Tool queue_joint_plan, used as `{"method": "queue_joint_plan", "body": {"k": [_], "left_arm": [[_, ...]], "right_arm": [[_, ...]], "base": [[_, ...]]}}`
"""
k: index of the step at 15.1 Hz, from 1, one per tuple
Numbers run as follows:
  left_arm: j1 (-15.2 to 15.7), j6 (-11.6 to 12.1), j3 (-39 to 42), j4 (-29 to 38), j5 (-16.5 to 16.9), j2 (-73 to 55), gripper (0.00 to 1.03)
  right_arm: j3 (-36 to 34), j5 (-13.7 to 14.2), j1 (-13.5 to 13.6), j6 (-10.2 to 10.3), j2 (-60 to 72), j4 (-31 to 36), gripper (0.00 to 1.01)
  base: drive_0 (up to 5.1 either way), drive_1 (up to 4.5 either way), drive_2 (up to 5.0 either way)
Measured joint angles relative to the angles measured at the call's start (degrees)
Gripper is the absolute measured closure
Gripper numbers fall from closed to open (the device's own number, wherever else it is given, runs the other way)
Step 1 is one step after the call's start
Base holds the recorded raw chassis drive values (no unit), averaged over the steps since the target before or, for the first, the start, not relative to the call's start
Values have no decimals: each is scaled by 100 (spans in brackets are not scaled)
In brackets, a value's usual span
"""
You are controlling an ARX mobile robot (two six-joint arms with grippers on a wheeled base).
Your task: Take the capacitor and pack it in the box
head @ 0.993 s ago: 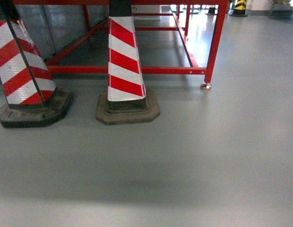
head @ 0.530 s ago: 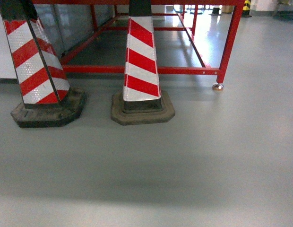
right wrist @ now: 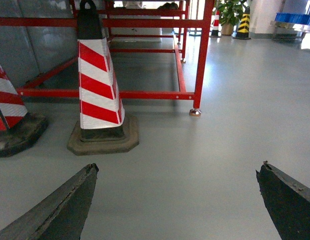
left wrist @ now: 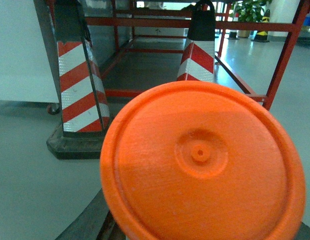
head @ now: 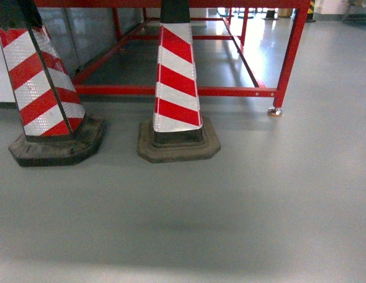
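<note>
A big round orange face with a small centre boss, the capacitor [left wrist: 201,160], fills most of the left wrist view, hanging above the floor. My left gripper [left wrist: 200,227] is shut on it. Both dark fingers show, at the lower left and lower right behind the orange rim. In the right wrist view my right gripper [right wrist: 178,167] is open, its two dark fingertips wide apart over bare grey floor with nothing between them. The box is out of view. Neither gripper appears in the head view.
Two red-and-white striped cones on black bases stand ahead, one at the left [head: 50,100] and one in the middle [head: 177,88]. Behind them is a red metal frame [head: 171,91] with a footed leg [head: 275,111]. Grey floor [head: 230,206] lies in front.
In the head view the cones and the red frame have shifted right and slightly down, so the robot's view has moved left and a little closer.
</note>
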State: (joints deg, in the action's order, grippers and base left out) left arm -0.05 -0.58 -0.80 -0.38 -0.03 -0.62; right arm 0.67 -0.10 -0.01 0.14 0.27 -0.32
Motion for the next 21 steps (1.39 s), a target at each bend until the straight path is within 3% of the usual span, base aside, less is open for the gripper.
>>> {"method": "queue_joint_plan", "body": {"k": [18, 21], "left_arm": [[0, 0, 0, 7, 0, 0, 59], [0, 0, 0, -2, 0, 0, 59]], "right_arm": [[0, 11, 0, 0, 0, 7, 3], [0, 9, 0, 0, 0, 0, 3]], "base": [[-3, 397, -403], [0, 0, 0]]}}
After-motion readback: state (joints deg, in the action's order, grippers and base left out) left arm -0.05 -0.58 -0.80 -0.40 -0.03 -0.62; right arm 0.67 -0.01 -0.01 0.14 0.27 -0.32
